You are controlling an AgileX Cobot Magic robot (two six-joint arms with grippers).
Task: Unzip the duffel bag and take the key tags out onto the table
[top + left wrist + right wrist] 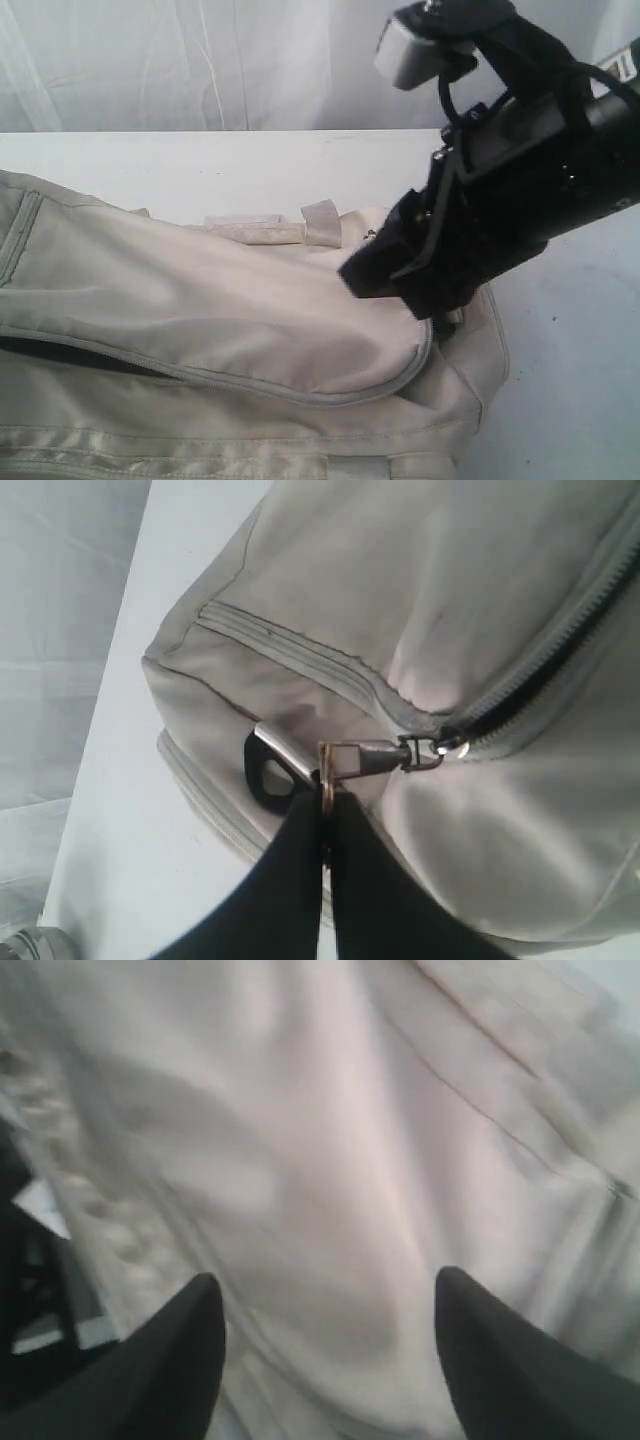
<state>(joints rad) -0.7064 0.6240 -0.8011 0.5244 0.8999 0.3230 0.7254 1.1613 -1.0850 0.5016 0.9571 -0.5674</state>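
Note:
The cream duffel bag (220,300) lies across the white table (200,170). Its zipper gapes dark at the left (60,355). In the left wrist view my left gripper (325,798) is shut on the metal ring of the zipper pull (375,757), beside a black D-ring clip (266,776) at the bag's end. The zipper (520,685) stands partly apart beyond the pull. My right gripper (325,1276) is open just above the bag's fabric (330,1160), with nothing between its fingers. In the exterior view the right arm (500,190) hangs over the bag's right end. The key tags are hidden.
A cream strap (265,232) lies along the bag's far side. Bare tabletop (570,380) shows right of the bag and behind it. A white curtain (200,60) backs the table. The table's edge (95,740) runs close to the bag's end in the left wrist view.

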